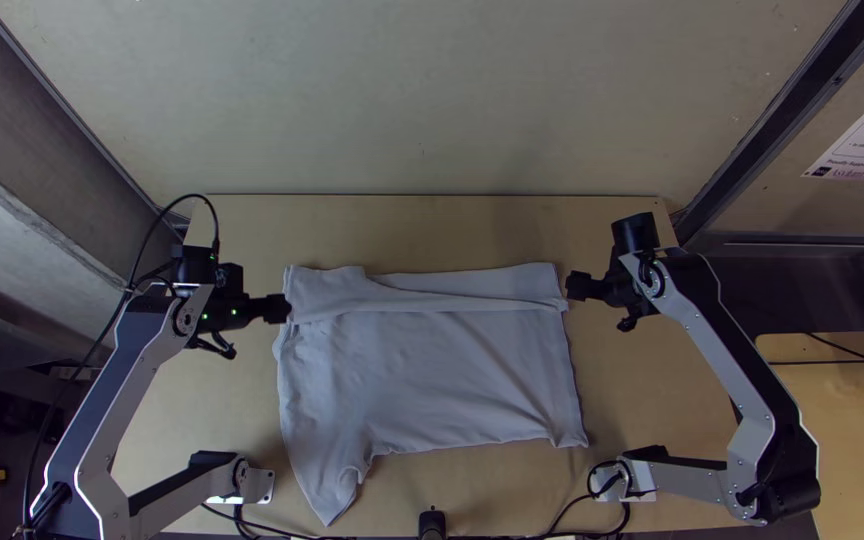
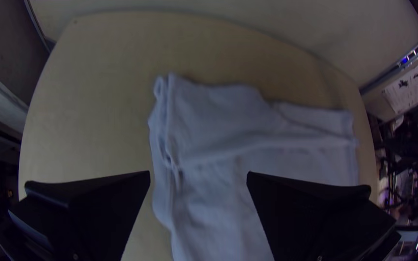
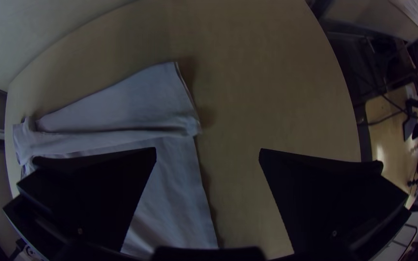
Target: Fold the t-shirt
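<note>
Fingers of the left gripper (image 2: 198, 175) stand wide apart, nothing held; cloth lies below and between them, ungripped. Fingers of the right gripper (image 3: 208, 152) likewise wide apart, no hold on anything. In the top view, left gripper at the cloth's upper left corner, right gripper by its upper right corner.

T-shirt (image 1: 452, 370): mid-frame on the table (image 1: 512, 225), lying sideways, fairly flat. Probably collar end at left, hem at right.

Done, as I judge it: one side turned in. A band (image 1: 477, 284) runs along the upper edge, with a long ridge beneath it from left to right. Fold uneven: bulkier at the upper left, where the layers bunch a little; the right end lies flatter.

Left to do: the lower side. A sleeve (image 1: 327, 485) sticks out toward the lower left of the frame, tip near the table's near edge, not tucked in. Lower edge of the body otherwise roughly straight, running to the lower right corner. That side likely wants turning in next, then the long shape halved, perhaps more than once.

Estimate: early stage, perhaps the first side fold made or nearly so. Upper band may need straightening first.
</note>
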`<state>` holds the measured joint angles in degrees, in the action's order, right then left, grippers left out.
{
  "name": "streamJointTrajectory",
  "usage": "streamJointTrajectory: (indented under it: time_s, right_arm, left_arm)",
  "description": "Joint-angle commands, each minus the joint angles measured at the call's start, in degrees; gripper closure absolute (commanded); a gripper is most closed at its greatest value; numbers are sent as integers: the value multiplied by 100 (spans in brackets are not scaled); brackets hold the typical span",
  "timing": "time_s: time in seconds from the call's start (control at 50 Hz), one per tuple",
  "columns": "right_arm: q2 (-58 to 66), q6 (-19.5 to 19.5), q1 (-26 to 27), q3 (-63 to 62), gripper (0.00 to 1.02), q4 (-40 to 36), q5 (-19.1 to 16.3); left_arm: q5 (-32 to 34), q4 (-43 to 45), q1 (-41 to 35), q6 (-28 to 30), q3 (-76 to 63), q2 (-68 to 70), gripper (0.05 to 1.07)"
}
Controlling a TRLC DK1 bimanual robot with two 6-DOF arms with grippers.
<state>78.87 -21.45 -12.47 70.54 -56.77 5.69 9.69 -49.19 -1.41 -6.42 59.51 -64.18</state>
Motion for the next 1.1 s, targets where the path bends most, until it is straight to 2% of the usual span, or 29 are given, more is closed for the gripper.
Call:
streamJointTrajectory:
  time_s: [0.0, 0.06, 0.2, 0.32, 0.52, 0.64, 0.94, 1.08]
  right_arm:
    - [-188, -395, 96, 91, 4, -317, 63]
    - [-249, -474, 104, 91, 4, -484, 55]
    - [-285, -571, 96, 38, 4, -721, 55]
    - [-267, -562, 96, 21, 4, -747, 55]
    - [-258, -553, 87, 21, 4, -809, 37]
    - [-214, -544, 96, -32, 4, -818, -16]
    - [-109, -729, 16, -14, 4, -923, -33]
    - [-74, -773, 16, -41, 4, -923, -33]
  left_arm:
    - [24, -847, -298, 53, 44, 90, 10]
    - [15, -1269, -571, 44, 8, 160, 10]
    - [-47, -1400, -1309, -88, -352, 688, 10]
    - [-495, -1471, -2127, -106, -633, 978, 10]
    - [-600, -2517, -2900, -35, -906, 916, 10]
    - [-600, -2798, -3357, -79, -1222, 934, 10]
    - [-591, -2939, -3656, -703, -1626, 670, 10]
    - [-257, -2939, -3946, -1028, -1705, 363, 10]
